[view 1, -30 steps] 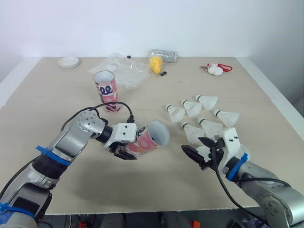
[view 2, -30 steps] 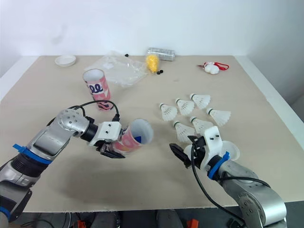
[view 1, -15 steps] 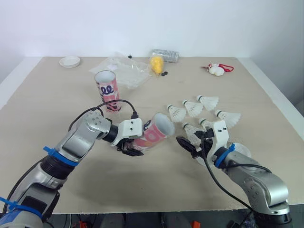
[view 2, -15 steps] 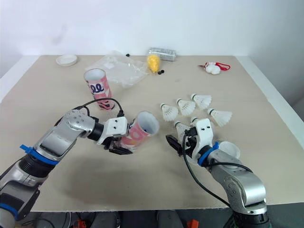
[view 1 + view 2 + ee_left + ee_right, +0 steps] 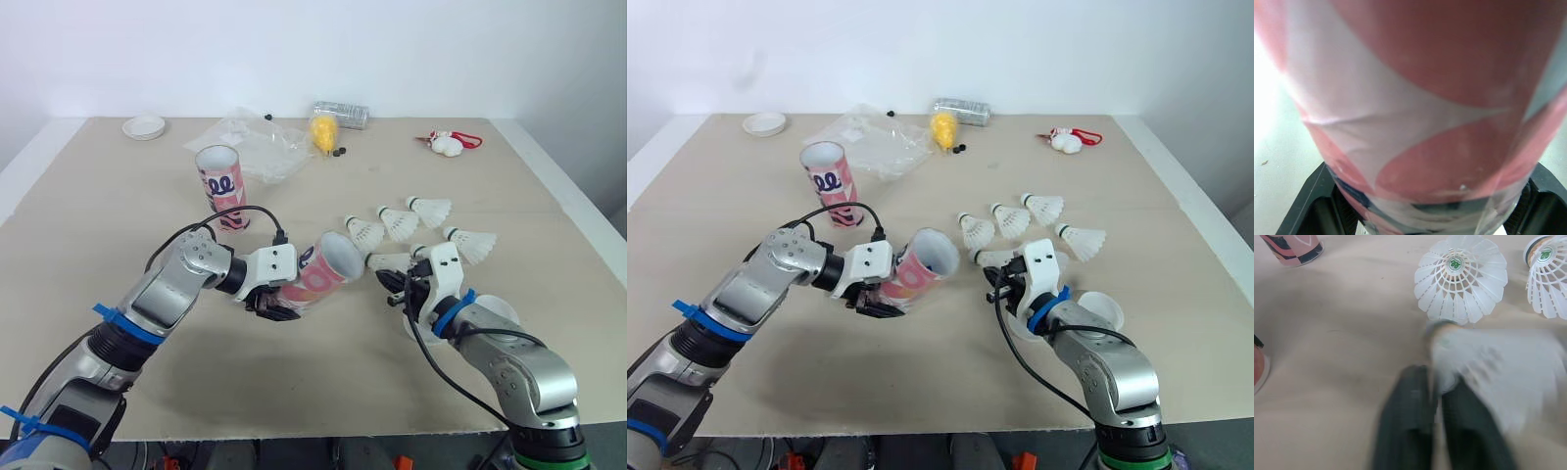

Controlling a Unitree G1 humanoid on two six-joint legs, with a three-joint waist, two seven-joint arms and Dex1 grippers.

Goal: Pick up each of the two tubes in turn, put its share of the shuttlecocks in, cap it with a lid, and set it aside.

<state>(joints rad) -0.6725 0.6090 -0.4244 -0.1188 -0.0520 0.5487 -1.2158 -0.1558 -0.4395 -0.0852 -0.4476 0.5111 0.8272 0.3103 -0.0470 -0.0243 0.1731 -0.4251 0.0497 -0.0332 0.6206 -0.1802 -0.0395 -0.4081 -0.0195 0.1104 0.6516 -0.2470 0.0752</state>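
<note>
The left end effector (image 5: 269, 305) is clamped round the lower body of a pink tube (image 5: 318, 276). It holds the tube tilted over the middle of the counter (image 5: 549, 196), with the open mouth turned toward the right edge. The right end effector (image 5: 397, 287) has its fingers drawn narrow and appears to pinch a shuttlecock (image 5: 387, 261) just beside that mouth, cork end toward the tube. The blur there leaves the hold itself a little uncertain. The other shuttlecocks (image 5: 397, 223) lie in a loose cluster right of centre. A second tube (image 5: 220, 184) stands upright left of centre, and a lid (image 5: 143, 127) sits at the far left corner.

The shuttlecock looks nearly weightless, and its skirt would crush easily. It is best held at the cork or the stiff base of the skirt with a light squeeze, then fed in cork first. The tube seems light and thin-walled, and its glossy, slightly wrinkled wrap could let it slide or twist. A hold low on the body suits it, firm enough to keep the mouth steady but not so hard that the wall dents.
</note>
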